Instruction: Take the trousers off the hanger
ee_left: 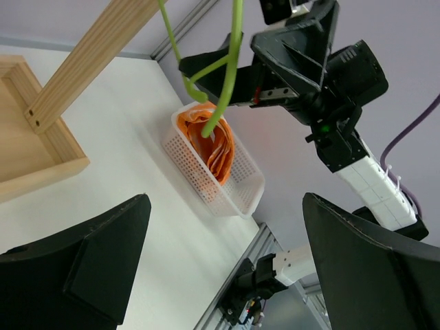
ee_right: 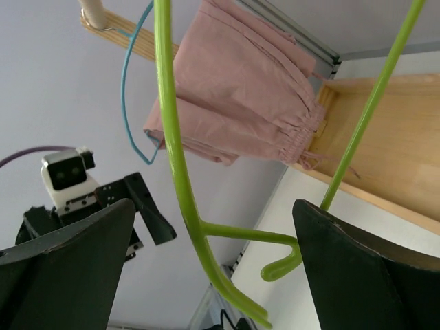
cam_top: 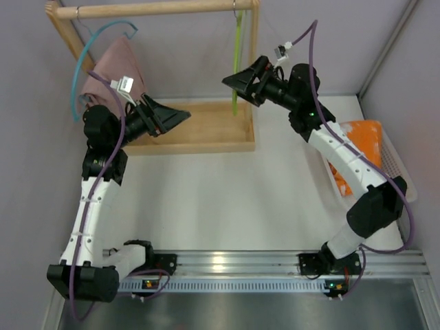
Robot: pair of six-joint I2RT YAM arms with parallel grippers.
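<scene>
The dusty pink trousers [cam_top: 113, 69] hang on a blue hanger [cam_top: 86, 58] at the left end of the wooden rail [cam_top: 155, 8]; they also show in the right wrist view [ee_right: 240, 96]. The orange patterned trousers [cam_top: 357, 148] lie in a white basket [cam_top: 392, 161] at the right, seen too in the left wrist view [ee_left: 213, 144]. A bare green hanger [cam_top: 237, 62] hangs at the rail's right end. My left gripper [cam_top: 177, 117] is open and empty, just right of the pink trousers. My right gripper [cam_top: 237, 81] is open, its fingers on either side of the green hanger [ee_right: 182, 179].
The rail stands on a wooden frame with a tray-like base [cam_top: 199, 127] at the back of the white table. Grey walls close in at the left, back and right. The aluminium rail [cam_top: 227, 265] with both arm bases runs along the near edge.
</scene>
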